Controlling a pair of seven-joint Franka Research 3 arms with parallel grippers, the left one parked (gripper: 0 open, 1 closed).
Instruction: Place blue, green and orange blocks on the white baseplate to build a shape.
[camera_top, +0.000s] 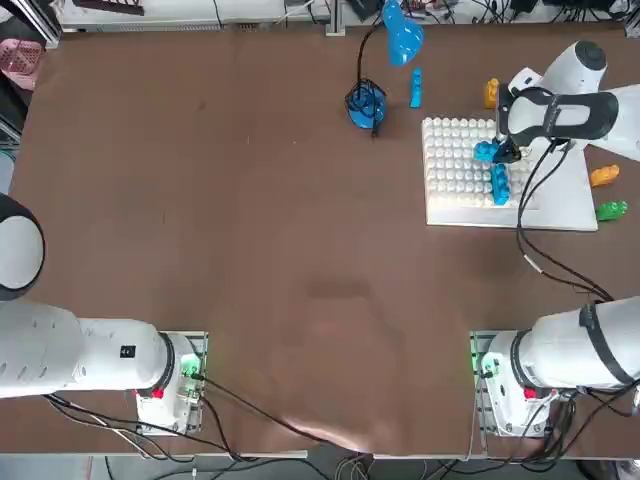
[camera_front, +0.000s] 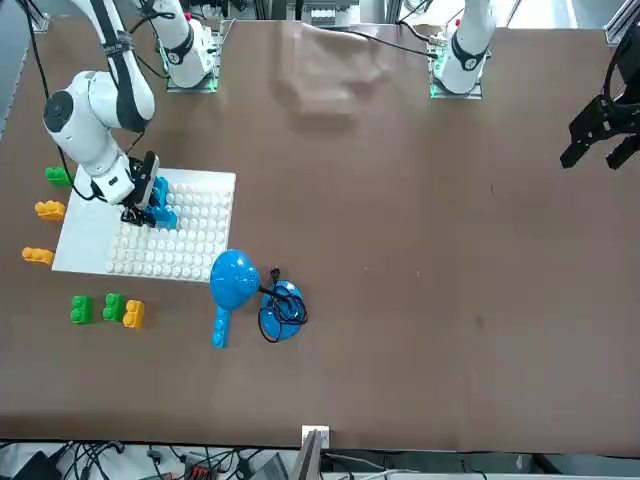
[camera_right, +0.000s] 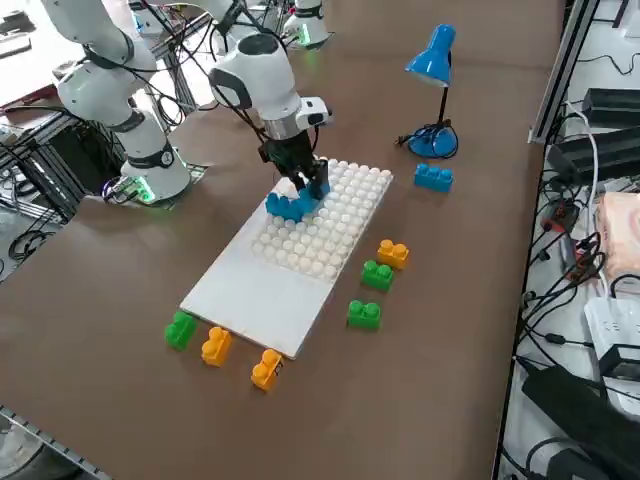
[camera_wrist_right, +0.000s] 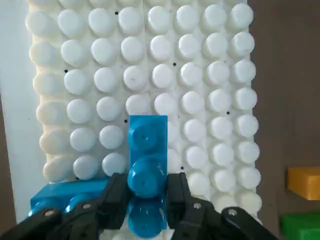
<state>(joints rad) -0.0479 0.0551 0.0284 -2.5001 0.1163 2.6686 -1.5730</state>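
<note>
one right end effector (camera_wrist_right: 146, 202) clamped on a blue block (camera_wrist_right: 147, 170) over the white baseplate (camera_top: 560, 195), brown table (camera_top: 250, 200)

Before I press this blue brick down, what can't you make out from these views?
- Whether the held blue block is seated on the white baseplate studs or hovering: wrist view looks straight down; the right gripper and wrist cover it elsewhere.
- How the blue block already on the board joins it: the arm overlaps their meeting in the top view.
- The orange block and green block are cut off at the wrist view's edge.
</note>
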